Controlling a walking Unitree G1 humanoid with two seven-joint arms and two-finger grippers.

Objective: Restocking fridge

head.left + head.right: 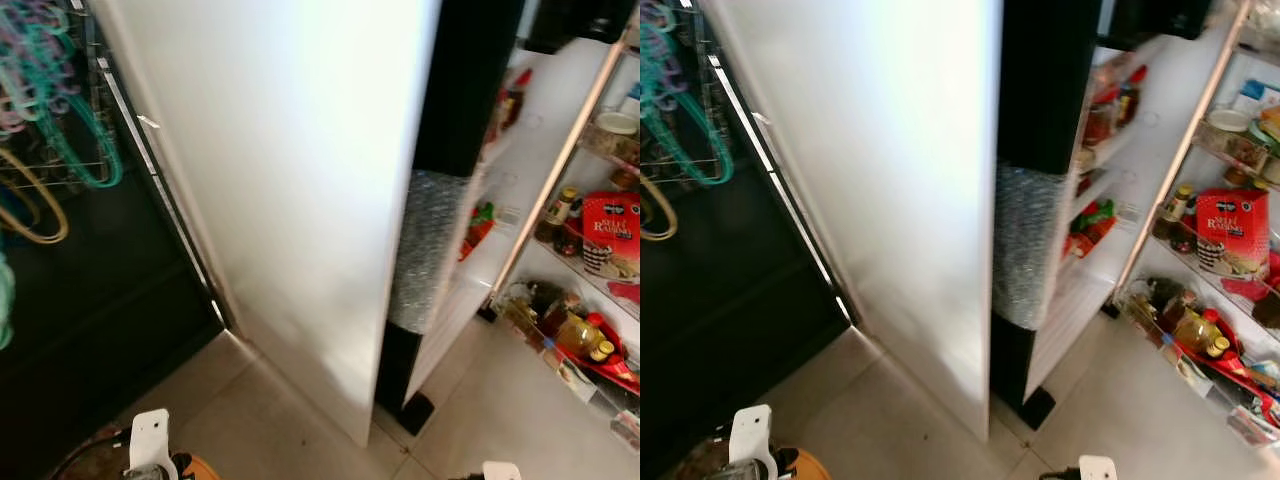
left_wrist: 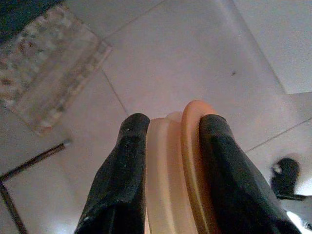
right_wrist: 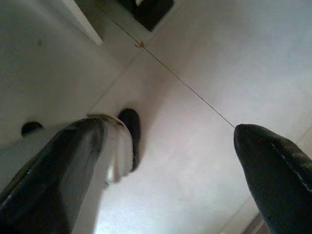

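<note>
Orange lid (image 2: 192, 161) and its pale container sit clamped in the left gripper's (image 2: 170, 165) jaws, high above the floor (image 1: 300, 420); right gripper (image 3: 161, 161) gapes empty. Carrying step; next, approach the open fridge (image 1: 1080, 290) shelves.

Two white, rounded wrist housings poke up well above the floor, the left (image 1: 150, 440) trailing a dark cable. Each gripper's long fingers (image 2: 124, 180) are matte black, thick and blunt-tipped.
</note>
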